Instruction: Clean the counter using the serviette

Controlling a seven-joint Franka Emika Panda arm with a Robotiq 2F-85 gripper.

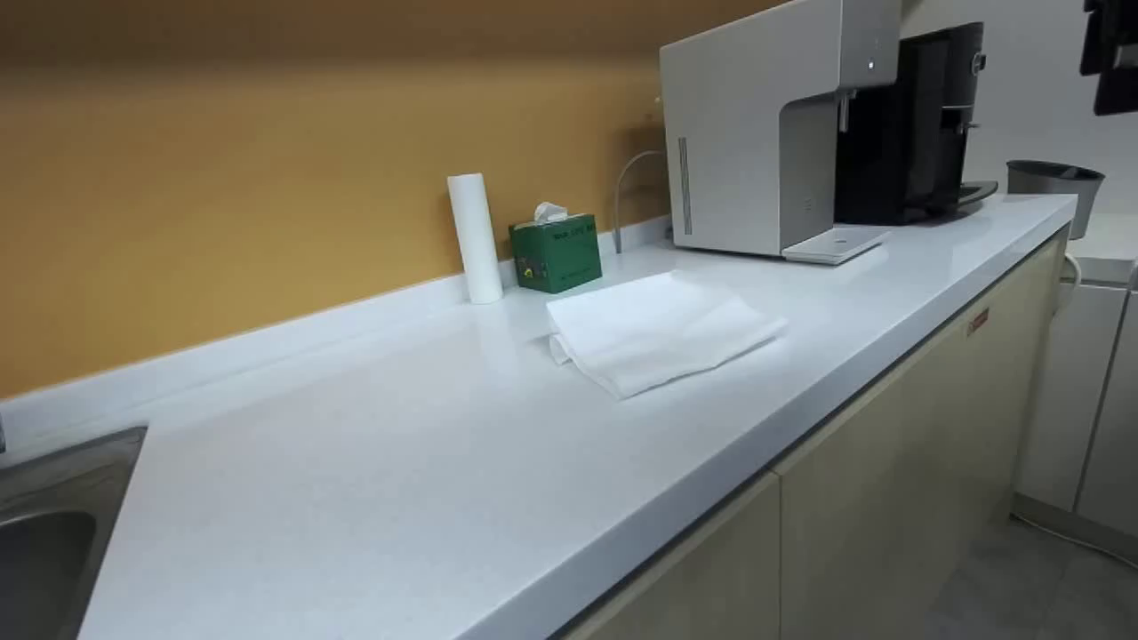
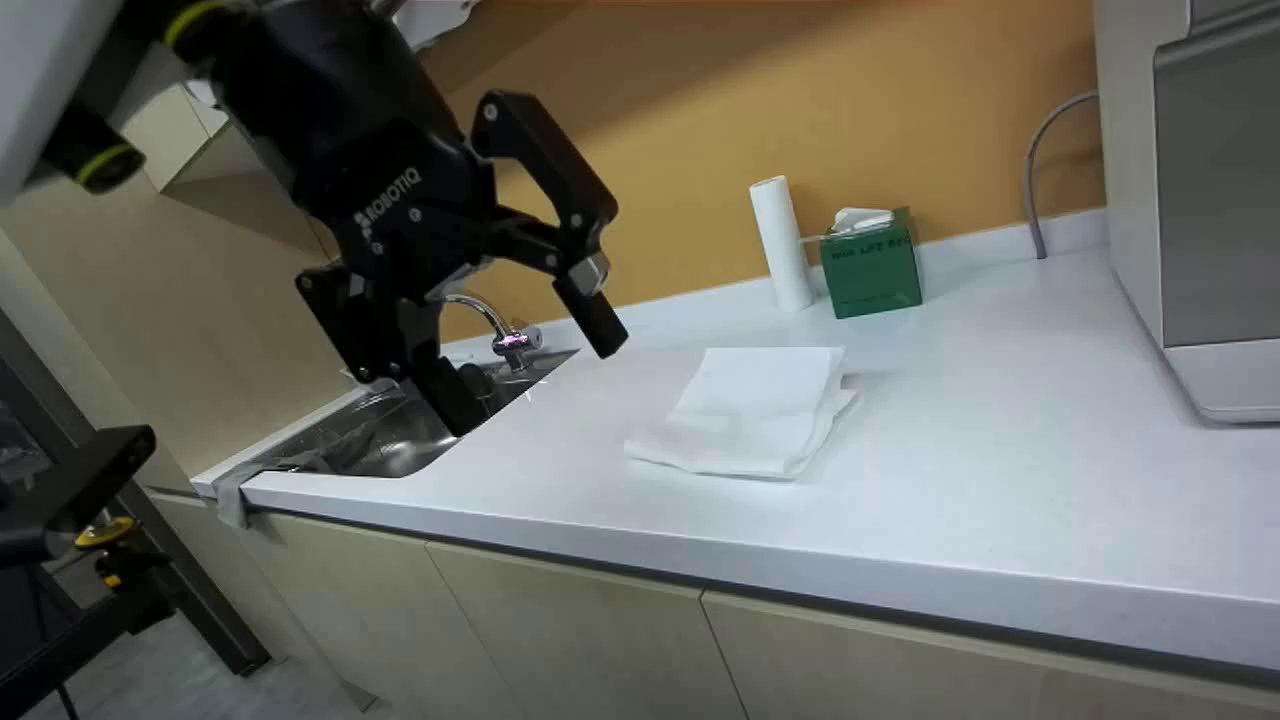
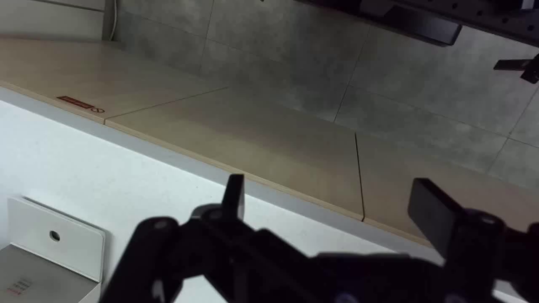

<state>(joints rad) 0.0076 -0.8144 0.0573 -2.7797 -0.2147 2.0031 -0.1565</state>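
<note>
White and folded on the counter (image 2: pixel 1000 450), see the serviette (image 2: pixel 745 410) near the green tissue box (image 2: pixel 872 270) and, well apart from both, the gripper (image 2: pixel 530 372) spread wide, holding nothing.

In both exterior views we've got sink (image 1: pixel 111 458) in counter (image 1: pixel 356 498) at left, serviette (image 1: pixel 662 333) right of it on the counter, roll (image 1: pixel 476 238) and tissue box (image 1: pixel 557 255) behind, near the wall (image 1: pixel 267 204), roll left of box. Dispenser (image 1: pixel 738 151) farther right; in an exterior view, another machine (image 1: pixel 916 133) beyond it.
</note>
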